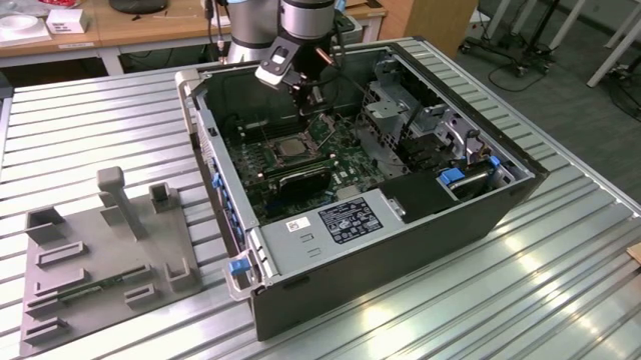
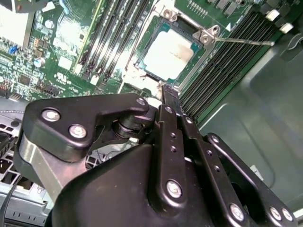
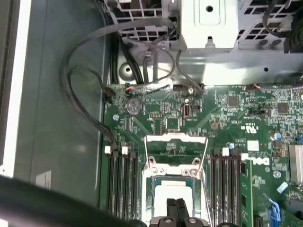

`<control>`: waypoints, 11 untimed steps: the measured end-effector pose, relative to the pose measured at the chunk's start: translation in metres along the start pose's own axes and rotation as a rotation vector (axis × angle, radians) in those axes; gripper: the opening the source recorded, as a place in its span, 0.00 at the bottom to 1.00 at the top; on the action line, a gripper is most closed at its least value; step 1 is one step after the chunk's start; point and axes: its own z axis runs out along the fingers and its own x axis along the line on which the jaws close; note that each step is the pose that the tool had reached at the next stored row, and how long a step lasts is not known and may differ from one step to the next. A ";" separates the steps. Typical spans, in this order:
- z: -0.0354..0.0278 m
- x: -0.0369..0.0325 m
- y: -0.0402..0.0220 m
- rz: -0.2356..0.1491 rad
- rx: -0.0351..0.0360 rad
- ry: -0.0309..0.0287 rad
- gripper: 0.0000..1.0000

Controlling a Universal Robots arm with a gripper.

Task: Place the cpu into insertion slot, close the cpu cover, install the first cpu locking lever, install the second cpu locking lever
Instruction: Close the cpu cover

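One step appeared complete: the cpu [image 2: 168, 54] lay seated in the insertion slot [image 3: 148, 198], just below the tips of the claw [image 2: 164, 94]. Claw fingers were pressed together, gripping nothing. The cpu cover [image 3: 175, 138] stood raised just beyond the claw, not yet shut. Judgement: cover closing was in hand, calling for a steady push on the frame's free edge, clear of the chip.

Exterior view: set high, looking obliquely down at the open computer case [image 1: 401, 247] on the slatted counter [image 1: 100, 120]. Whole case in frame, arm [image 1: 300, 22] at upper centre.
First wrist view: close, facing squarely onto the motherboard [image 3: 236, 123].
Second wrist view: closer still, oblique, looking past the gripper [image 2: 163, 92].
All three views share the insertion slot [image 1: 288, 148] with the cpu [image 2: 170, 54].
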 end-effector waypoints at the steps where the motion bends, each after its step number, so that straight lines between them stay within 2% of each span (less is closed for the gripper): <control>1: 0.0001 0.0000 0.0017 0.000 0.0001 -0.0001 0.11; 11: 0.0010 -0.0001 0.0182 0.000 0.0000 0.0000 0.11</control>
